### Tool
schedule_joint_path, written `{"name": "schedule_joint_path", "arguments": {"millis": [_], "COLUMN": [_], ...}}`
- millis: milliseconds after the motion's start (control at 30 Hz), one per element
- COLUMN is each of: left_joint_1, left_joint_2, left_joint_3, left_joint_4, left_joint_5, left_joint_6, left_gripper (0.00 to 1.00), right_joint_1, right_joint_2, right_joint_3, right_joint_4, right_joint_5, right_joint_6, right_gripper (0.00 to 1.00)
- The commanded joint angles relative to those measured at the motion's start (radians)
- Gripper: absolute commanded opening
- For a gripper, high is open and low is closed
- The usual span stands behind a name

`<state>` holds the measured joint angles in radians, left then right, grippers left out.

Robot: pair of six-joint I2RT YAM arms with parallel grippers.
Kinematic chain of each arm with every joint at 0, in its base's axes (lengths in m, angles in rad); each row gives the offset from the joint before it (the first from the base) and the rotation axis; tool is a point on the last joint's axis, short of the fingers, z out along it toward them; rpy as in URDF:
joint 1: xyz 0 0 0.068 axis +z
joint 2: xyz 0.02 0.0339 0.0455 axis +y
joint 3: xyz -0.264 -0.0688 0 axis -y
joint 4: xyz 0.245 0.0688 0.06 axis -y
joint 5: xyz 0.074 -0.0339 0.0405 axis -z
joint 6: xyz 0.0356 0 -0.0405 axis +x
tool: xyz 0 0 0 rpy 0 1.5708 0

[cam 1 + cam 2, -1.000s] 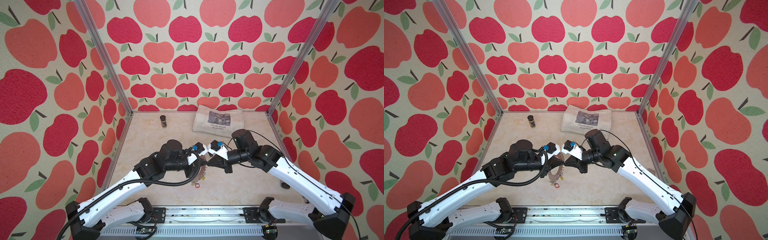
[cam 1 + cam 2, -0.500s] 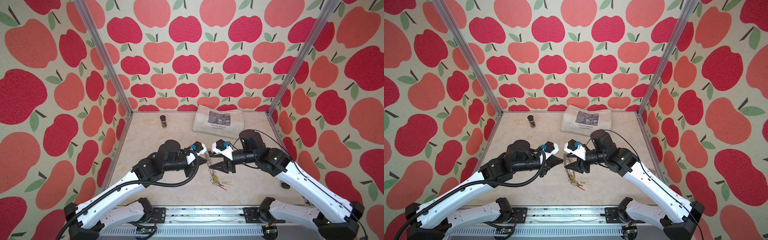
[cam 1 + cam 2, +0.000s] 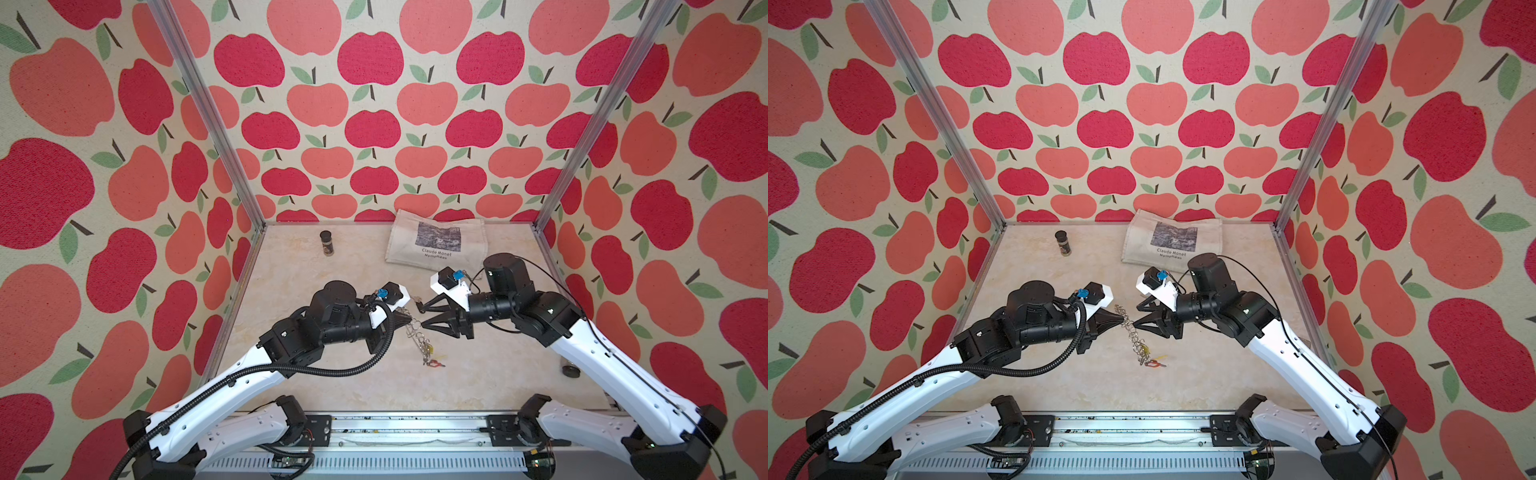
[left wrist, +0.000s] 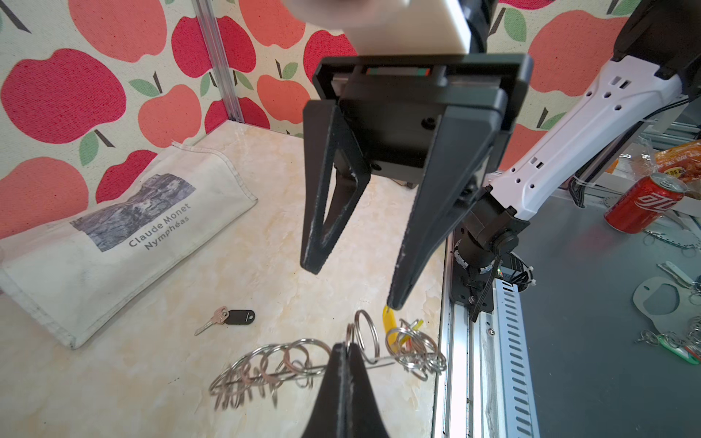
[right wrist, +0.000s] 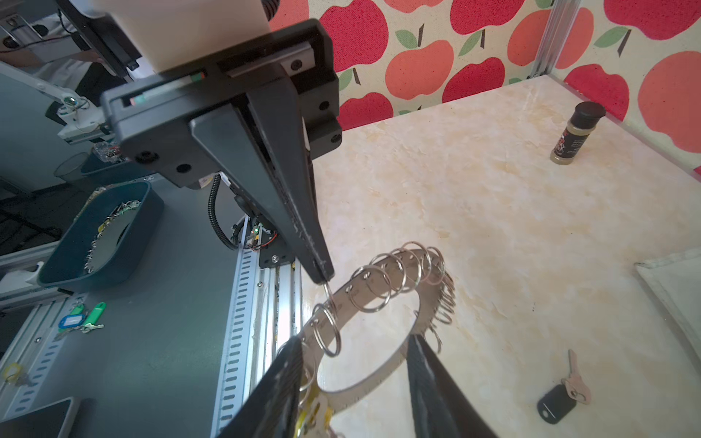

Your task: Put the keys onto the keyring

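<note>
The keyring (image 3: 420, 343) hangs edge-on from my left gripper (image 3: 409, 320), which is shut on one wire ring at its rim (image 4: 343, 347). Both top views show this, with the keyring (image 3: 1136, 338) below the left gripper (image 3: 1123, 320). A yellow tag (image 4: 389, 322) and a red tag (image 3: 433, 364) dangle at its low end. My right gripper (image 3: 420, 318) faces the left one, open. In the right wrist view its fingertips (image 5: 356, 339) straddle the grey disc (image 5: 364, 388); I cannot tell whether they touch it. The keys (image 4: 227, 317), silver with a black tag, lie on the table (image 5: 561, 398), apart from both grippers.
A cream cloth bag (image 3: 436, 243) lies at the back right and a spice jar (image 3: 327, 243) stands at the back left. A small black knob (image 3: 571, 370) sits by the right wall. Outside the booth are a red can (image 4: 641, 204) and a blue tray (image 5: 98, 235).
My right gripper has opened and drawn back to the right. The keyring has turned edge-on, its low end swinging to the right, and now hangs from the left gripper alone. The left gripper stays shut.
</note>
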<state>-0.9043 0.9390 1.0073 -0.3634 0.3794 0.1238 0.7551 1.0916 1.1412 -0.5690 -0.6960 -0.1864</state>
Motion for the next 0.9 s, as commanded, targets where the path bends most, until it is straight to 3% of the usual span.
{"name": "schedule_joint_path", "arguments": {"millis": [0,100,200,367,567,633,733,867], "left_joint_1": [-0.005,-0.006,-0.005,-0.006,-0.006,-0.005,-0.005,-0.007], "left_joint_2": [-0.025,-0.026,-0.029,-0.034,-0.042,-0.043,-0.046,-0.042], "left_joint_3": [0.021,0.018,0.015,0.007,0.002,0.002,-0.004,0.0], "left_joint_4": [0.038,0.041,0.041,0.047,0.05,0.049,0.052,0.052], "left_joint_5": [-0.015,-0.024,-0.036,-0.057,-0.077,-0.074,-0.067,-0.044], "left_joint_6": [0.01,0.012,0.014,0.011,0.013,0.011,0.006,0.002], "left_gripper": [0.0,0.0,0.0,0.0,0.0,0.0,0.0,0.0], "right_joint_1": [-0.003,0.002,0.02,0.052,0.121,0.119,0.108,0.091], "right_joint_2": [0.009,0.022,0.015,0.013,0.051,0.007,-0.093,-0.125], "right_joint_3": [-0.018,-0.011,-0.008,0.004,0.039,0.031,-0.018,-0.031], "right_joint_4": [0.038,0.027,0.0,-0.047,-0.191,-0.171,-0.047,0.049], "right_joint_5": [-0.085,-0.16,-0.165,-0.207,-0.164,-0.069,0.055,0.148], "right_joint_6": [0.045,0.057,0.053,0.077,0.034,0.027,0.058,0.067], "right_gripper": [0.42,0.41,0.31,0.22,0.2,0.24,0.39,0.41]}}
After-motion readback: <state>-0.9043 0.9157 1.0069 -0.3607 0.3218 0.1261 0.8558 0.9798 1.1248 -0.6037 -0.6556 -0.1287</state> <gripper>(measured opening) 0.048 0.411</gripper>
